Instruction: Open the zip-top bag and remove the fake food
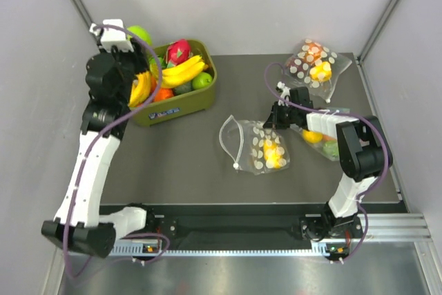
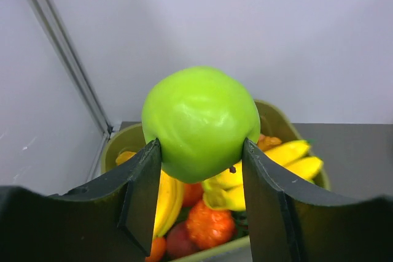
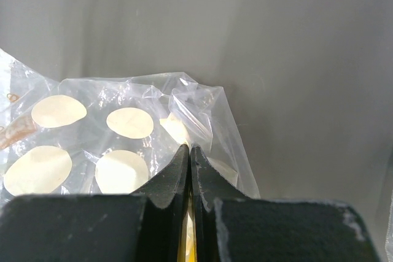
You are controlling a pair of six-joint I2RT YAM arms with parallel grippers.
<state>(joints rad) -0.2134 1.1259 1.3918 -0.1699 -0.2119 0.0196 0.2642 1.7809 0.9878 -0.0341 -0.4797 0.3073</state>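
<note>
The left tool [image 2: 202, 146] is clenched on a glossy round green plastic apple [image 2: 199, 121], one finger pressing each side of it, and holds it in the air above the far left corner of an olive-green plastic bin [image 1: 181, 110] that stands at the far left of the dark grey counter [image 1: 186, 170]. From the top view the apple [image 1: 141, 33] shows just beyond the left tool [image 1: 128, 41], over the bin's far rim. Inside the bin lie a yellow plastic banana bunch [image 1: 184, 70], a pink dragon fruit [image 1: 178, 50], a smaller green round fruit [image 1: 202, 81] and some orange pieces. The flat clear plastic zip-top bag printed with white dots [image 1: 261, 144] lies on the middle of the counter, well apart from the bin, and a yellow oval toy fruit [image 1: 272, 154] sits inside it. Its left end gapes in a loop of pale edge. The right tool [image 1: 273, 122] is down at the bag's far right corner; its wrist view shows the right tool [image 3: 190, 151] pinched tight on a raised fold of the bag's film [image 3: 123, 121], the fingers meeting with no gap. A second dotted bag with orange and yellow pieces [image 1: 314, 63] lies at the far right corner of the counter. A plain clear bag holding yellow and green pieces [image 1: 322, 140] lies partly under the right arm.
</note>
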